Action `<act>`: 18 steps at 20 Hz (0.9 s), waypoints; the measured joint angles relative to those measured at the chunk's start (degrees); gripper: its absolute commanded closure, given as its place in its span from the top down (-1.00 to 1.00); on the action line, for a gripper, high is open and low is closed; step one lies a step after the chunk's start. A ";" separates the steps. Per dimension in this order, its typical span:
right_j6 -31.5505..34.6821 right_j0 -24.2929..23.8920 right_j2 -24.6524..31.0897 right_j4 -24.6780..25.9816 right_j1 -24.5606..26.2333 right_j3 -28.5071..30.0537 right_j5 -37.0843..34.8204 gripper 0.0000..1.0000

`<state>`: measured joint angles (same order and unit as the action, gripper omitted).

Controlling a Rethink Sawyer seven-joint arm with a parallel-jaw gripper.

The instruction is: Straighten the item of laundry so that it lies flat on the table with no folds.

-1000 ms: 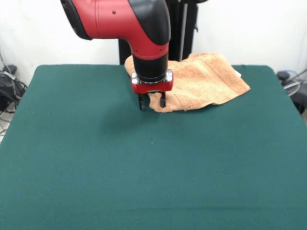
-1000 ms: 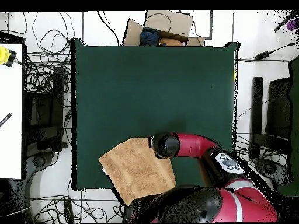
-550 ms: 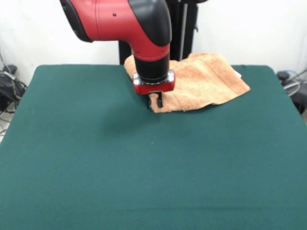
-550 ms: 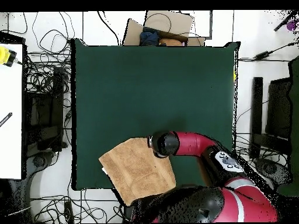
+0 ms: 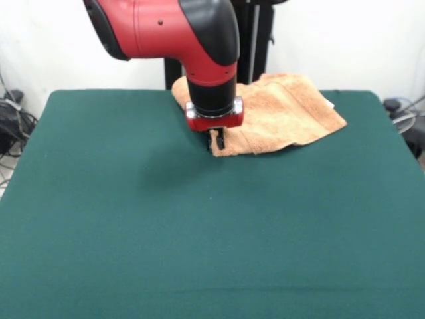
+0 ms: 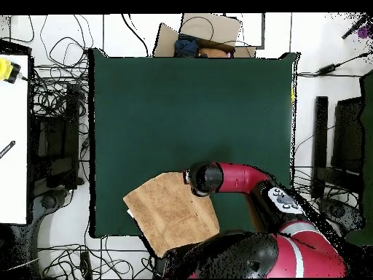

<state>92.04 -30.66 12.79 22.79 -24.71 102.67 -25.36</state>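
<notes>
The towel [image 5: 279, 113] lies at the far edge of the big green table [image 5: 199, 232], close to the robot's stand. In the overhead view the towel [image 6: 171, 211] sits turned at a slant, near the table [image 6: 189, 109] corner, and one corner hangs a little past the edge. Its top looks bumpy, with a fold along the front side. The red and black arm [image 5: 179, 33] comes down over the towel's left corner. The gripper [image 5: 216, 141] sits right on that corner, its fingers drawn close together and pinching the cloth. A small white tag [image 5: 329, 102] shows on the towel's right edge.
</notes>
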 measured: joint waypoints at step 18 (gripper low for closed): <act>0.00 -0.04 2.49 0.07 2.40 -7.00 -13.96 -1.00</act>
<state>92.04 -30.70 15.27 22.86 -22.31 95.67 -39.32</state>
